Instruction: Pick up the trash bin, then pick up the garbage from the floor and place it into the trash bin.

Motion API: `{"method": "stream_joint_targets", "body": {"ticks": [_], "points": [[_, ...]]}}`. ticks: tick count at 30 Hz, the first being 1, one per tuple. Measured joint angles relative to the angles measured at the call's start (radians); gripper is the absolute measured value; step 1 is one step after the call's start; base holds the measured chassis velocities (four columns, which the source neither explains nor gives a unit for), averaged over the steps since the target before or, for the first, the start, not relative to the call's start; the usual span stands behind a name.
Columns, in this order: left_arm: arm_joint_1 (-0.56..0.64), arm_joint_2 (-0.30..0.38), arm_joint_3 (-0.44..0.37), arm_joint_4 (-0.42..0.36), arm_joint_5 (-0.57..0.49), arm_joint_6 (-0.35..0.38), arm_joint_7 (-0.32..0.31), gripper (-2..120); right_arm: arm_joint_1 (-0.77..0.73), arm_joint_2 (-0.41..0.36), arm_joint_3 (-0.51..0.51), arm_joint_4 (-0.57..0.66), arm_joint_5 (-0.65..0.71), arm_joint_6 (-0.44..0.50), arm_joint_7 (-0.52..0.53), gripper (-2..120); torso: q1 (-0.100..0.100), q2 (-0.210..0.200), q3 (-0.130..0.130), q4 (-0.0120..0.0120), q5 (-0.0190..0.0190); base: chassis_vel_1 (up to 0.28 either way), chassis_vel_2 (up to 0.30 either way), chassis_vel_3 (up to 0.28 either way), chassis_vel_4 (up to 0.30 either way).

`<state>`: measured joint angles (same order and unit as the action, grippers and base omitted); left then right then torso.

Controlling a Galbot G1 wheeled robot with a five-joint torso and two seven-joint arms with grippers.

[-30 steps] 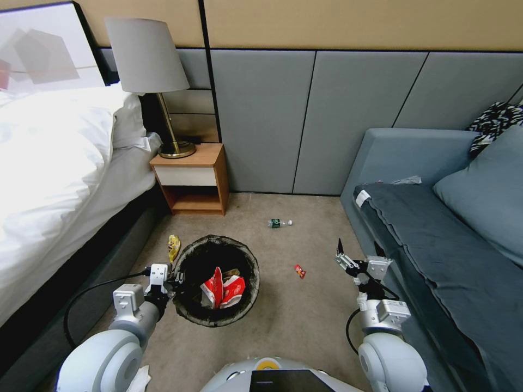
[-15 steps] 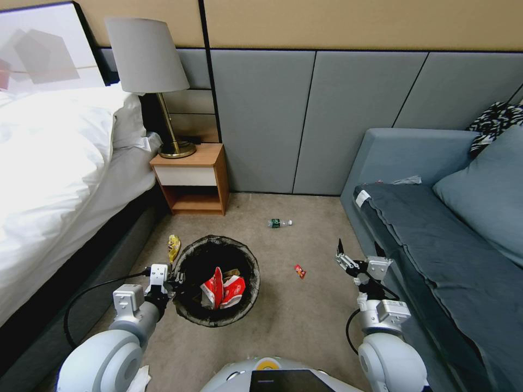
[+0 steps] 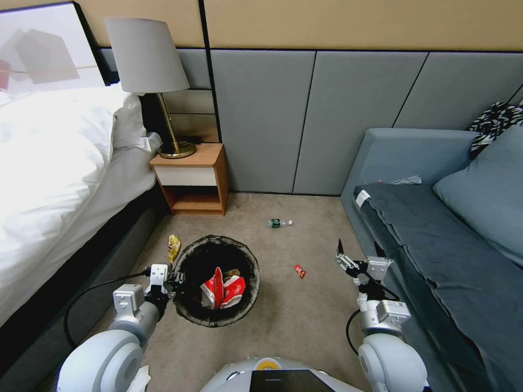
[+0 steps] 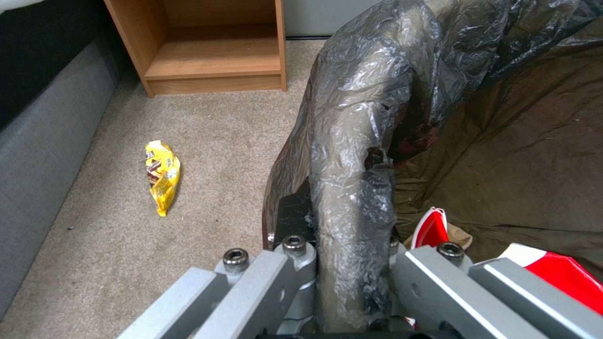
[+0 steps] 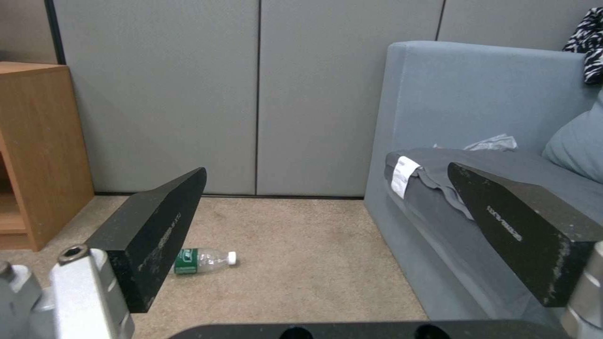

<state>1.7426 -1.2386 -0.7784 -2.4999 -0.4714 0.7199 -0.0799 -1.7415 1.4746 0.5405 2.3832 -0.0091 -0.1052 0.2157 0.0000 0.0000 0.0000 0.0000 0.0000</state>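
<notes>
Head view gives you the small round trash bin with its dark bag liner (image 3: 192, 310) on the beige carpet, between the white-sheeted bed (image 3: 49, 179) and the grey-blue sofa (image 3: 436, 228). Your left gripper (image 3: 177, 281) is at the bin's rim on the bed side, its jaws clamped on the liner-covered rim; the left wrist view shows the crinkled liner (image 4: 352, 179) pinched between them. Inside the bin you can see red-and-white cartons (image 3: 222, 291) and a bit of brown paper.

Your right gripper (image 3: 343, 256) hangs in the air beside the sofa's front edge, jaws wide apart and holding nothing.

On the floor you have a shiny yellow snack wrapper (image 3: 174, 246) just beside the bin toward the wooden nightstand (image 3: 190, 179), a small red wrapper (image 3: 299, 271) between the bin and the right gripper, and a small green-labelled plastic bottle (image 3: 279, 222) farther off near the grey wall panels.
</notes>
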Motion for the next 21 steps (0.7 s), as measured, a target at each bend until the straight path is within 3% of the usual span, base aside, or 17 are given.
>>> {"method": "stream_joint_targets", "body": {"ticks": [13,21], "points": [[0.008,0.005,-0.003,0.0,0.0,0.0,0.0,2,0.021,-0.023,-0.003,-0.02,0.022,-0.019,0.0,100,0.0,0.0,0.0,-0.0001,0.0,0.0,0.0,0.0,0.0],[0.04,0.004,-0.011,0.0,-0.007,0.0,-0.008,2,0.131,-0.128,-0.007,-0.117,0.208,-0.092,-0.017,100,0.0,0.0,0.0,0.0,0.0,0.0,0.0,0.0,0.0]]}}
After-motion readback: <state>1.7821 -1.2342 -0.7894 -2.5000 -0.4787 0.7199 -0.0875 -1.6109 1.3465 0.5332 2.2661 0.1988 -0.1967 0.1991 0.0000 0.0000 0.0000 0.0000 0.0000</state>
